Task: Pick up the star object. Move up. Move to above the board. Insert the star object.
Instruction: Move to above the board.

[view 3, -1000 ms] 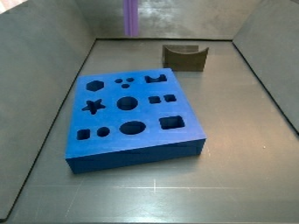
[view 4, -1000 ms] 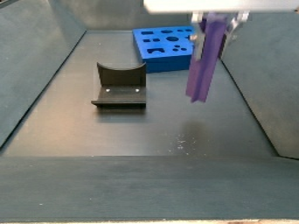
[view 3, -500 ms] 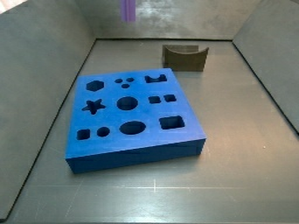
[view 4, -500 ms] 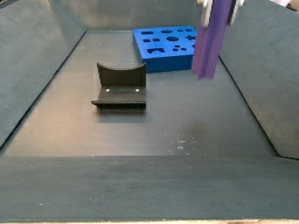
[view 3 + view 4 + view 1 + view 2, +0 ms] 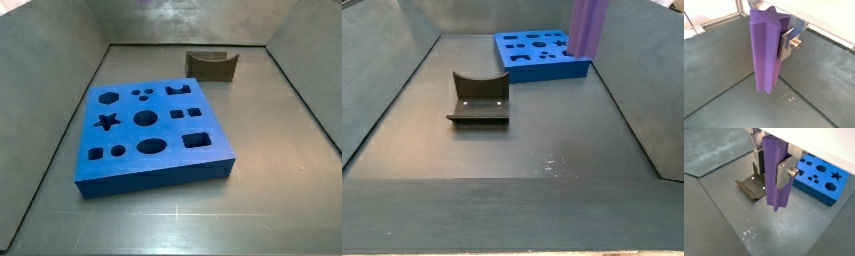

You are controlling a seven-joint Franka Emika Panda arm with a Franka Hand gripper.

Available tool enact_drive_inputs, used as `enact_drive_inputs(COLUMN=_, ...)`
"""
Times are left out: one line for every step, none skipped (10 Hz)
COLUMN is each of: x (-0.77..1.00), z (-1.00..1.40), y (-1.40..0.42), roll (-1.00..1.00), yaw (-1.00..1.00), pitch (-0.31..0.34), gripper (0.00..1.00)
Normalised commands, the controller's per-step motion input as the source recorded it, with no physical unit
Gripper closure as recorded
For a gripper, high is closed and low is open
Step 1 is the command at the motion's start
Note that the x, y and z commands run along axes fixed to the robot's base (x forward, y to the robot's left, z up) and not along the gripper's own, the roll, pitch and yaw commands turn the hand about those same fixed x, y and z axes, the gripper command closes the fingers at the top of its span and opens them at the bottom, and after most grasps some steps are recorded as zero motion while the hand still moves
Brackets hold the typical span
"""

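My gripper (image 5: pixel 779 37), clamped on the star object (image 5: pixel 765 50), has risen higher than a second ago; lift done, the board (image 5: pixel 543 55) comes next.

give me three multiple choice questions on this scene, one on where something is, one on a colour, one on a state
1. Where is the star object?
A. lying on the floor
B. held between the gripper fingers, off the floor
C. seated in the board

2. What colour is the board?
A. blue
B. red
C. white

3. What is in the board's star-shaped hole?
A. the star object
B. a dark block
C. nothing

Answers:
1 B: both wrist views show the silver fingers clamping it, with its lower end above the grey floor.
2 A: both side views show a bright blue slab.
3 C: a side view shows the hole empty.
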Motion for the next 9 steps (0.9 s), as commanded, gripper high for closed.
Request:
enact_drive_inputs(x=0.00, z=0.86, y=-0.05, roll=0.08, yaw=0.03, pitch=0.098, gripper=1.00)
enact_drive_inputs(x=0.01, z=0.75, y=-0.04, roll=0.08, yaw=0.03, pitch=0.098, gripper=1.00)
enact_drive_inputs(x=0.01, z=0.54, y=-0.02, roll=0.08, yaw=0.03, pitch=0.095, gripper=1.00)
enact_drive_inputs(x=0.01, z=0.33, y=-0.01, roll=0.07, yaw=0.03, pitch=0.092, gripper=1.00)
enact_drive_inputs(x=0.01, z=0.17, y=-0.01, roll=0.07, yaw=0.03, pitch=0.095, gripper=1.00)
enact_drive_inputs(x=0.15, z=0.00, y=-1.00, roll=-0.12, yaw=-0.39, pitch=0.116, gripper=1.00)
enact_drive_inputs(x=0.15, z=0.00, y=-1.00, roll=-0.11, yaw=-0.38, pitch=0.107, gripper=1.00)
enact_drive_inputs(x=0.15, z=0.00, y=-1.00, roll=-0.11, yaw=-0.21, pitch=0.083, gripper=1.00)
enact_drive_inputs(x=0.15, z=0.00, y=-1.00, roll=-0.12, yaw=-0.11, pitch=0.064, gripper=1.00)
